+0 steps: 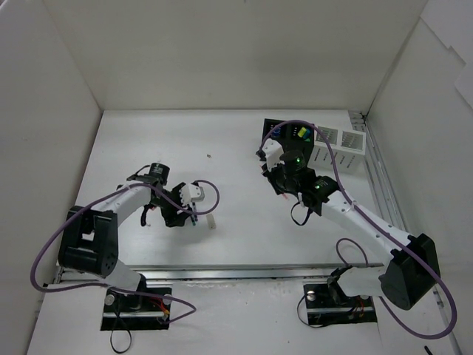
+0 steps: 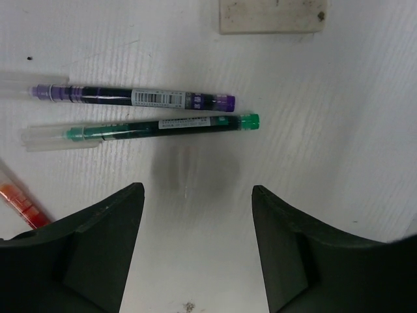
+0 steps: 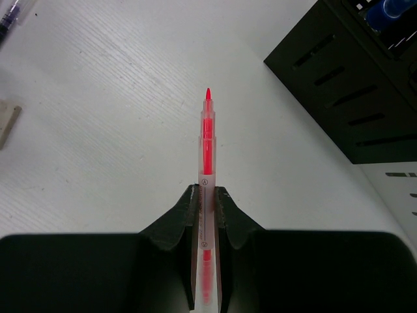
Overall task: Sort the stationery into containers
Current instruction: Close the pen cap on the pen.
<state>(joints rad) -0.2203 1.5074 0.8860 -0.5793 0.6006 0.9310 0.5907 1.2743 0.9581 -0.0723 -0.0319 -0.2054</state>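
Two arms share the sorting job: the right gripper (image 3: 207, 195) is clamped tight on the thin red pen (image 3: 207, 137), tip pointing forward. It sits close to the black box (image 3: 352, 85) by the worktop's (image 1: 222, 140) far edge, right of middle, apparently lined up for a drop into a compartment. Toward the near edge, left of middle, the left gripper (image 2: 195, 190) hovers with jaws apart and empty, just short of the green pen (image 2: 163, 126) and purple pen (image 2: 130, 96). It is probably framing the next pick, and the pale eraser (image 2: 270, 16) lies beyond them.

White table (image 1: 162, 148); purple pen (image 2: 127, 96), green pen (image 2: 150, 125), eraser (image 2: 272, 16)
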